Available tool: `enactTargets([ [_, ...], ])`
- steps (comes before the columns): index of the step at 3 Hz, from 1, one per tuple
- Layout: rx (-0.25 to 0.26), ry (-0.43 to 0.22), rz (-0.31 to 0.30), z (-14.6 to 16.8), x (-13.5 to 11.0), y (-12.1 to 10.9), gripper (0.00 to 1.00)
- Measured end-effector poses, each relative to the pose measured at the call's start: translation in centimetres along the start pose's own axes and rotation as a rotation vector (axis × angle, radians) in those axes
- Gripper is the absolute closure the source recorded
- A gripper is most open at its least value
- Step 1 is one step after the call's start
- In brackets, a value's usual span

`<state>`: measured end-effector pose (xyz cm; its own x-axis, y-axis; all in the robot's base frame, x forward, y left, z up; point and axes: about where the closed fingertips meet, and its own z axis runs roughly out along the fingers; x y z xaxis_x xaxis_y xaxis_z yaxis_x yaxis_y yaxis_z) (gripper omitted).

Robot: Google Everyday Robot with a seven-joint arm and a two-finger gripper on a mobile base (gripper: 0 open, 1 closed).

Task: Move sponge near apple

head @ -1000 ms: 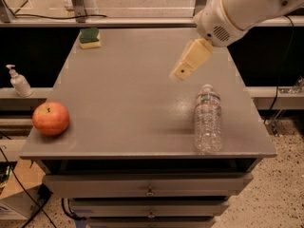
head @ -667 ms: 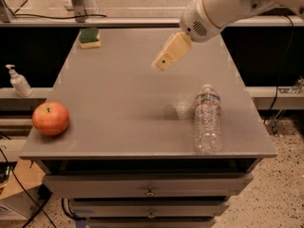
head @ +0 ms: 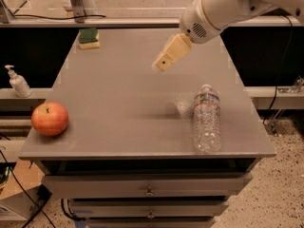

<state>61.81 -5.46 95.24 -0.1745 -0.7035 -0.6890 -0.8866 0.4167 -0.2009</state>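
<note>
The sponge (head: 89,38), dark green on top with a yellow base, lies at the far left corner of the grey table (head: 118,99). The red-orange apple (head: 50,118) sits at the near left corner. My gripper (head: 161,64) hangs in the air above the middle of the table, right of and nearer than the sponge, far from the apple. It holds nothing that I can see.
A clear plastic water bottle (head: 207,119) lies on its side at the near right of the table. A soap dispenser (head: 18,82) stands on a ledge to the left. Drawers (head: 149,186) sit below the table's front edge.
My gripper and arm have moved left and toward the far side of the table, closer to the sponge. The sponge, apple and bottle have not moved.
</note>
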Motion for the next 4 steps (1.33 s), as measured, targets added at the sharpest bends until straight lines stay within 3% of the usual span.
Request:
enactTargets([
  [2, -0.016, -0.126, 0.050, 7.1, -3.4, -2.2, 0.00],
  [4, -0.063, -0.251, 0.078, 14.6, -7.5, -5.0, 0.00],
])
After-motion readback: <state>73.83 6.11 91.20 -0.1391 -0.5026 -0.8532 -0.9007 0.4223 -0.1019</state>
